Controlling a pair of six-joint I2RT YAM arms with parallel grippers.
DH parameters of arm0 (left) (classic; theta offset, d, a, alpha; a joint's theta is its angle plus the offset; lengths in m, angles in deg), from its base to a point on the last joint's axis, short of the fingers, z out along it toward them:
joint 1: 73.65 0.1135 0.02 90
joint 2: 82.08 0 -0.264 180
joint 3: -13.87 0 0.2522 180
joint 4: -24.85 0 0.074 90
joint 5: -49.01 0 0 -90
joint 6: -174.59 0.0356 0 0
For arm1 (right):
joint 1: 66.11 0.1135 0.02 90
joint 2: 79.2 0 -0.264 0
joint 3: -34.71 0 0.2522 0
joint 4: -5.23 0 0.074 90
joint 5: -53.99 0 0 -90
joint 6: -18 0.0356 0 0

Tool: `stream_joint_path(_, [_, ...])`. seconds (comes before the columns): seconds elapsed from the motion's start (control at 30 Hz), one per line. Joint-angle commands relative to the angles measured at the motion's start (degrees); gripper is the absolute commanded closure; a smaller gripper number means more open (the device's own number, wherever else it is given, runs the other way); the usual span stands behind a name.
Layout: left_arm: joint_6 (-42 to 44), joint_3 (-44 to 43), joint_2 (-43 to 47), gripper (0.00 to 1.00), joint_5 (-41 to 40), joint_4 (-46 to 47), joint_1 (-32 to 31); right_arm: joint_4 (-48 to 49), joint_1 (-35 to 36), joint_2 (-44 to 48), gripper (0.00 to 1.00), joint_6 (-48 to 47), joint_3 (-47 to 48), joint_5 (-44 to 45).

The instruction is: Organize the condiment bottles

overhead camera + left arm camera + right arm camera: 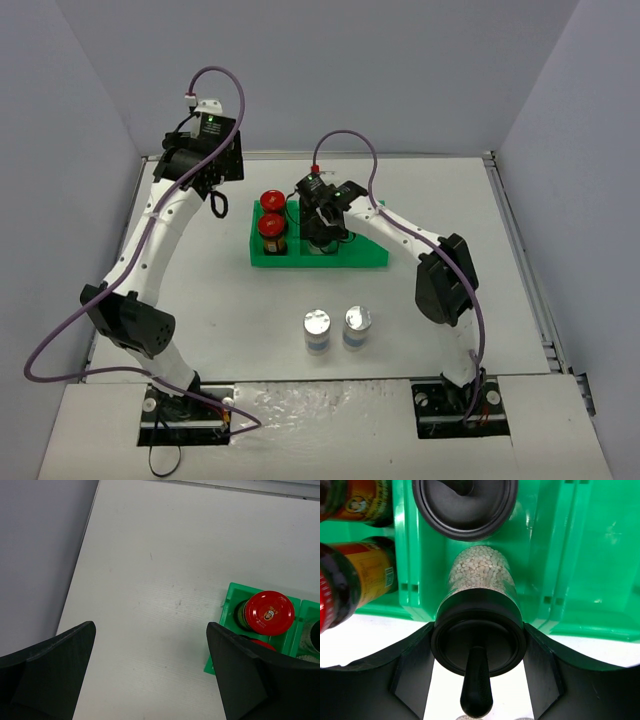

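Condiment bottles (272, 225), paired by cap: black-capped jar (481, 575) at tray's (555, 555) middle bay.
Right gripper (480, 645) pinches its cap, likely to join its twin (465, 505); left gripper (150, 655) spread at tray's 9 o'clock; silver-capped jars (318, 322) at 6.

The tray (365, 258) is bright green. The two red-capped jars (272, 222) have dark brown bodies with yellow-orange labels, and one red lid carries a small printed emblem. The black-capped jar (479, 645) shows pale, speckled grains through clear glass. The silver-capped jars (317, 330) wear bluish labels. The table (200, 300) is white, the arms (165, 225) are white with black joints, and the cables (235, 85) are purple.
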Motion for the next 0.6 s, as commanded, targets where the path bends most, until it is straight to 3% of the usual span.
stream_joint_path(0.0, [-0.1,-0.2,4.1,0.09,-0.5,1.3,0.8,2.9,0.8,-1.5,1.0,-0.5,1.5,0.0])
stream_joint_path(0.23, [-0.1,0.3,4.5,0.09,-0.3,1.0,1.1,3.3,1.3,-3.2,0.97,-0.5,2.2,0.1])
stream_joint_path(0.37, [-0.1,0.4,4.6,0.09,-0.3,1.1,1.2,3.2,1.5,-2.9,0.82,-0.4,2.0,0.5])
stream_joint_path(0.57, [-0.2,0.1,4.5,0.09,0.0,1.0,1.2,3.1,1.5,-1.1,0.49,0.5,0.7,1.3])
